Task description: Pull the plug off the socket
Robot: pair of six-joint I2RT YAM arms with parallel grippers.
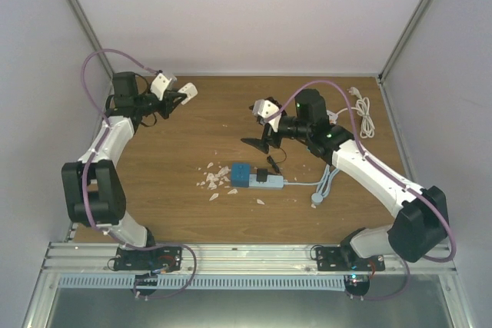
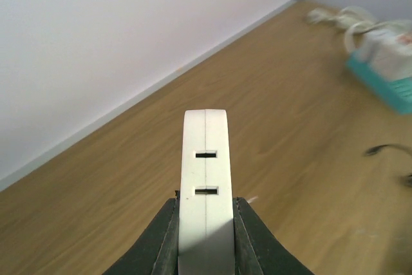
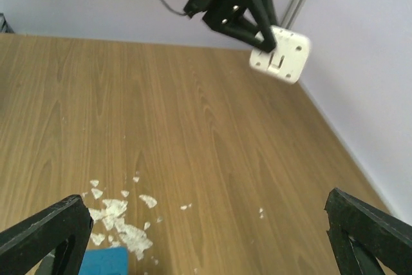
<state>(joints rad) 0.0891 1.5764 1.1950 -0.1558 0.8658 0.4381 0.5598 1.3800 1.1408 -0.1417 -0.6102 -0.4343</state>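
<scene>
A white power strip point(image 1: 269, 183) lies on the wooden table near the middle, with a blue block point(image 1: 241, 175) at its left end. A black plug point(image 1: 263, 175) sits in the strip, and its short black cord point(image 1: 271, 162) curls away behind it. My right gripper point(image 1: 261, 127) hovers just behind the strip, wide open and empty. In the right wrist view point(image 3: 206, 249) its black fingers point(image 3: 45, 236) stand at the two lower corners, and a corner of the blue block point(image 3: 103, 263) shows. My left gripper point(image 1: 183, 94) is at the back left, shut on a white plastic piece.
White flakes point(image 1: 212, 182) lie scattered left of the blue block, and also show in the right wrist view point(image 3: 122, 223). A coiled white cable point(image 1: 364, 117) lies at the back right. A grey cord point(image 1: 323, 186) runs right from the strip. Walls enclose the table on three sides.
</scene>
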